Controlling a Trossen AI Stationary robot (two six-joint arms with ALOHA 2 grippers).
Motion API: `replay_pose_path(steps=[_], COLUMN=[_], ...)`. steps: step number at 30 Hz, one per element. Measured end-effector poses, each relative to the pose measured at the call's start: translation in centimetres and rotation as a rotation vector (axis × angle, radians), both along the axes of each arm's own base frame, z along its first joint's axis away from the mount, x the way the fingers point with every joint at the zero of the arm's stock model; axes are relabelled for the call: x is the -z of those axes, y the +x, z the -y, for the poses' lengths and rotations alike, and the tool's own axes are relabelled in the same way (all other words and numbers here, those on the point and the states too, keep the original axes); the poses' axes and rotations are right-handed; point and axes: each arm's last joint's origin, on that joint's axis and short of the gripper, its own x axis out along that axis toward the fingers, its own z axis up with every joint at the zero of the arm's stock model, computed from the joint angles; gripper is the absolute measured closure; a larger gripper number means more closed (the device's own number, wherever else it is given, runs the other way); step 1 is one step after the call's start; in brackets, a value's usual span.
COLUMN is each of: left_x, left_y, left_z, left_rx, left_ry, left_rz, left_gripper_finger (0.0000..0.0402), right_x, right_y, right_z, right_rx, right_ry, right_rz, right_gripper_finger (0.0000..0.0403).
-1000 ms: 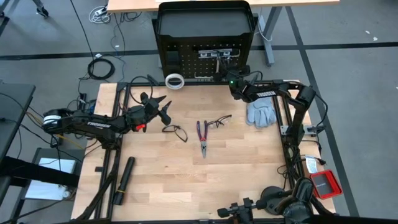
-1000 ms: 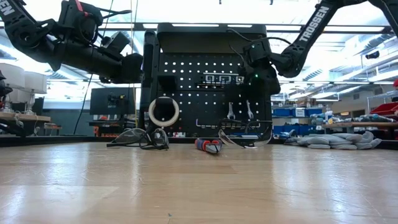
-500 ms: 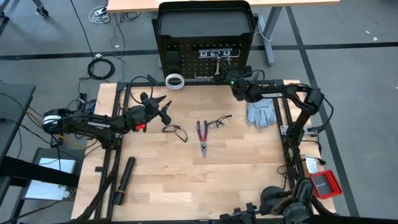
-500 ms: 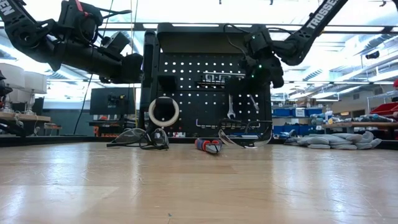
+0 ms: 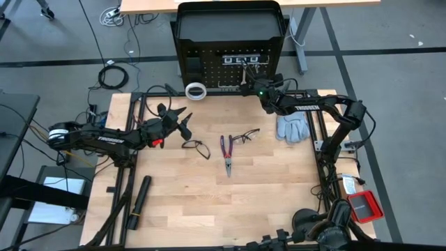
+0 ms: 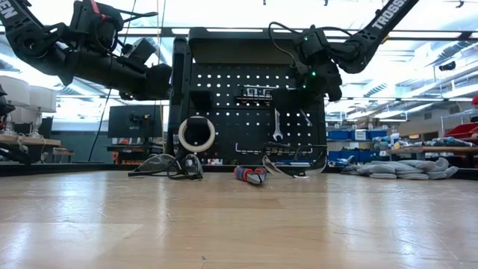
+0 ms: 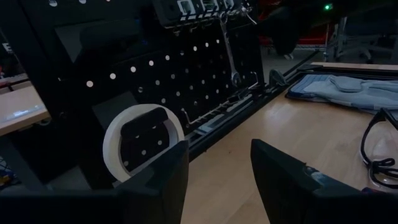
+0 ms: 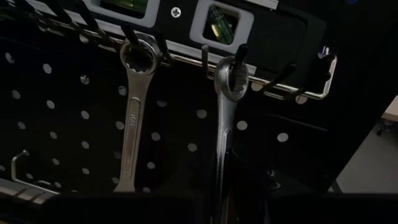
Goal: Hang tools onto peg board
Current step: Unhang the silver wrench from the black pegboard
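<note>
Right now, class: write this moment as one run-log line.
right end effector: shut on second wrench, ring on peg board hook | first wrench: hung | left end effector: open, waiting | pliers: on table

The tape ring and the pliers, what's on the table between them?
Only bare wood, seen in the high view, between the tape ring and the pliers; both glasses lie off to either side.

The peg board (image 5: 230, 28), at the upper centre of the high view, is black, dotted with regular rows of small pale holes. Two silver wrenches (image 8: 134, 118) hang on it. The tape ring (image 5: 196, 90) is white. The surface (image 5: 265, 202) is pale wood in narrow strips. At its centre lie pliers (image 5: 227, 152) with red-and-blue handles, flanked by black-framed glasses (image 5: 197, 147). A grey glove (image 5: 293, 127) lies at right, a black cylinder (image 5: 139, 202) at lower left.
</note>
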Motion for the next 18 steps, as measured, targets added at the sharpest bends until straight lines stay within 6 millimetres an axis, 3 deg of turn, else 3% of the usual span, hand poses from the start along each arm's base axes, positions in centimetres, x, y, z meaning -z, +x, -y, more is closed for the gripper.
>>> replay_pose_path(steps=[10, 18], left_x=[0.0, 0.0], left_y=[0.0, 0.0], left_z=[0.0, 0.0], left_rx=[0.000, 0.000], left_ry=[0.000, 0.000], left_rz=[0.002, 0.000], left_gripper_finger=[0.0224, 0.0224], right_x=[-1.0, -0.9], right_y=[-0.2, 0.0], right_z=[1.2, 0.8], right_rx=[-0.017, -0.011], right_ry=[-0.019, 0.001], right_rz=[-0.035, -0.049], right_gripper_finger=[0.0350, 0.0350])
